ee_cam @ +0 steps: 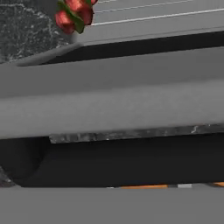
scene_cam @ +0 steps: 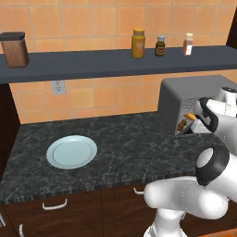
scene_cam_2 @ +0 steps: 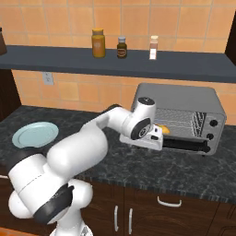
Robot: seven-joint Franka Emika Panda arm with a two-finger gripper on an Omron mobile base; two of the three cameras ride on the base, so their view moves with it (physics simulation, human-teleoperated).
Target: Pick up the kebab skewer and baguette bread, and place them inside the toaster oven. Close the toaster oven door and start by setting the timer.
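Dark counter (scene_cam: 115, 139); hand view catches kebab skewer (ee_cam: 73, 13) on oven rack.

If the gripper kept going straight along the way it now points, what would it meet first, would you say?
Most likely the open toaster oven door: the hand view looks straight at its grey panel, very close. The kebab skewer lies beyond, inside the toaster oven. Depth is hard to judge here.

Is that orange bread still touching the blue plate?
Apart. The left base view shows the plate bare on the counter; the baguette bread sits over at the toaster oven.
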